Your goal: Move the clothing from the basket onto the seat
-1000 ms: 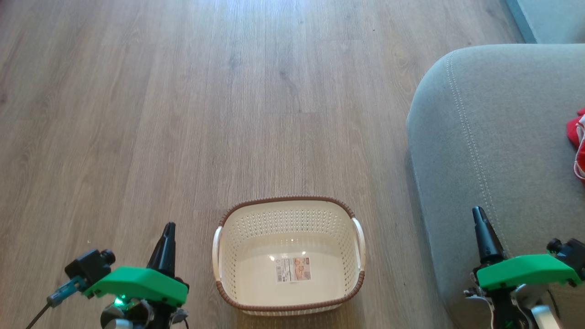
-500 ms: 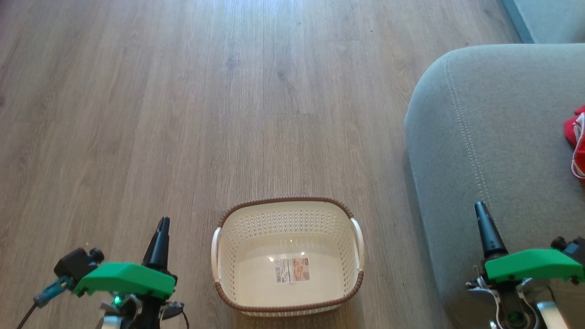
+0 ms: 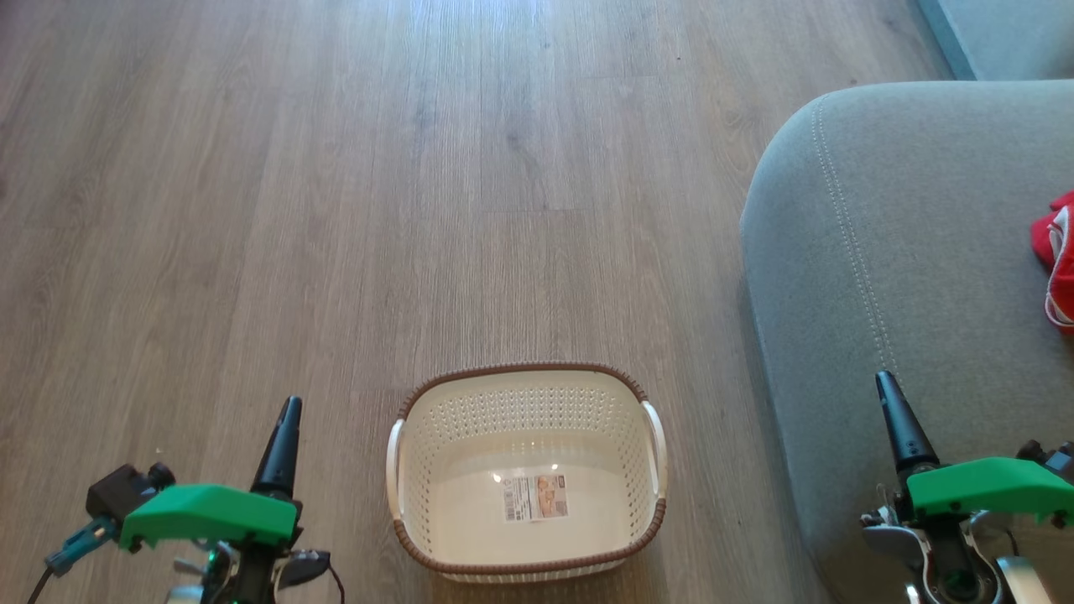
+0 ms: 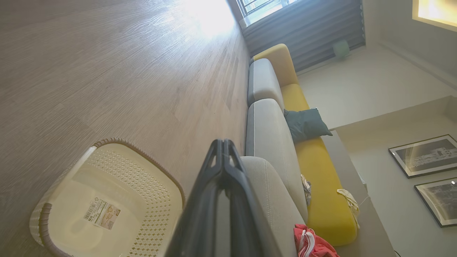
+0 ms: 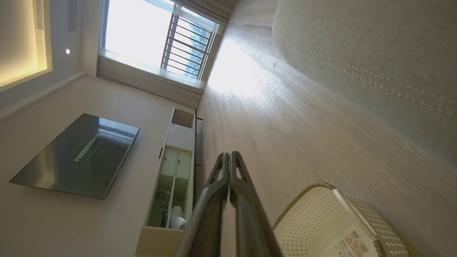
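The cream basket (image 3: pixel 650 436) with a brown rim stands on the wood floor, bare inside except for a label on its bottom; it also shows in the wrist views (image 4: pixel 107 167) (image 5: pixel 321 200). Red clothing (image 3: pixel 1059 252) with white bands lies on the grey-green seat (image 3: pixel 881 210) at the right edge, and its red fabric (image 4: pixel 314 242) shows on the cushion in the left wrist view. My left gripper (image 3: pixel 289 407) is shut and holds nothing, left of the basket. Over the seat's front edge my right gripper (image 3: pixel 885 382) is shut too, nothing in it.
Wood floor (image 3: pixel 419 168) stretches ahead of the basket. The sofa runs on with a yellow back (image 4: pixel 321 185) and a dark teal cushion (image 4: pixel 307 123). A white cabinet (image 5: pixel 175 167) and a wall screen (image 5: pixel 76 155) stand across the room.
Both arms have moved only slightly in the head view; the left gripper has shifted left. The view has drifted slightly. Basket and clothing stay where they were.
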